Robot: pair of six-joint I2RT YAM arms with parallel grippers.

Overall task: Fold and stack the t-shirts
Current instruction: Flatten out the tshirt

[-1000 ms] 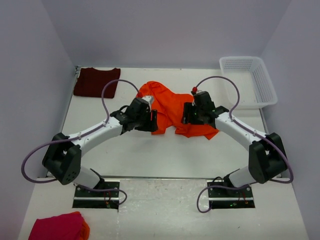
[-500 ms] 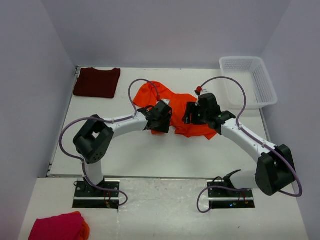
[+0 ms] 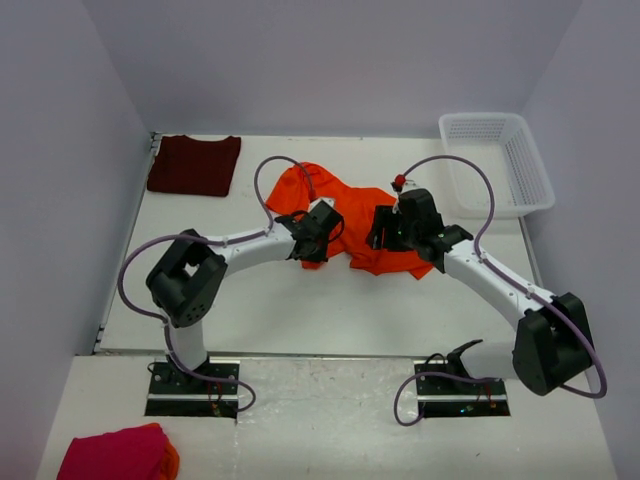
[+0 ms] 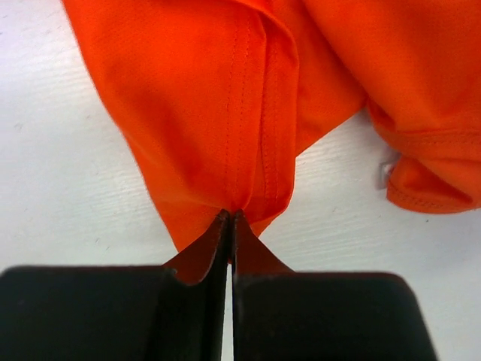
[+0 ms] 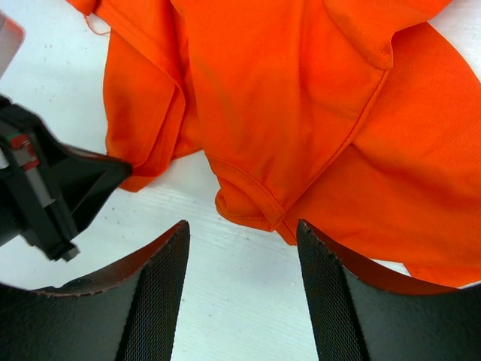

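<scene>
The bright orange t-shirt [image 3: 352,212] lies crumpled at mid-table. My left gripper [image 3: 322,236] is at its near left edge, jaws shut on a hemmed corner of the orange cloth [image 4: 218,113], pinched at the tips [image 4: 229,216]. My right gripper [image 3: 380,234] hovers over the shirt's near edge, open, with bare table between its fingers and a rolled orange hem [image 5: 248,207] just ahead. The left gripper [image 5: 71,184] shows at the left of the right wrist view. The dark maroon t-shirt [image 3: 194,165] lies folded flat at the back left.
A white plastic basket [image 3: 540,172] stands at the back right. A pink-red cloth bundle [image 3: 115,455] lies off the table's front left, beyond the arm bases. Walls enclose the left, back and right sides.
My left gripper moved right to the orange shirt's near left edge, then shut on the hem. The right gripper shifted slightly and stays open.
</scene>
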